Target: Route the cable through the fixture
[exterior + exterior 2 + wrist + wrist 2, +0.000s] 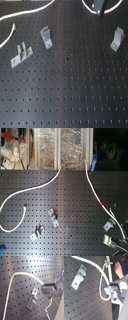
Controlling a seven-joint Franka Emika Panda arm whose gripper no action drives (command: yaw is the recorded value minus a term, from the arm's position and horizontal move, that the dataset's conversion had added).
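Note:
The white cable [30, 189] runs in a long loop over the black perforated board in the second exterior view, with its red band [101, 203] just above my gripper [114, 225]. My gripper [46, 288] is shut on the cable [25, 274] in the first wrist view, above a metal fixture [33, 299]. The red band [47, 314] hangs below the fingers. In the second wrist view the cable [101, 283] curls into my gripper [111, 291], and the fixture [78, 277] lies apart from it. In the first exterior view my gripper [102, 6] is at the top edge, near the fixture [117, 38].
Two more metal fixtures [46, 36] [20, 54] stand on the first exterior view's left. The free cable end [25, 206] lies on the second exterior view's left. Clear bins [60, 148] stand behind the board. A person's hand [118, 267] shows in the second wrist view.

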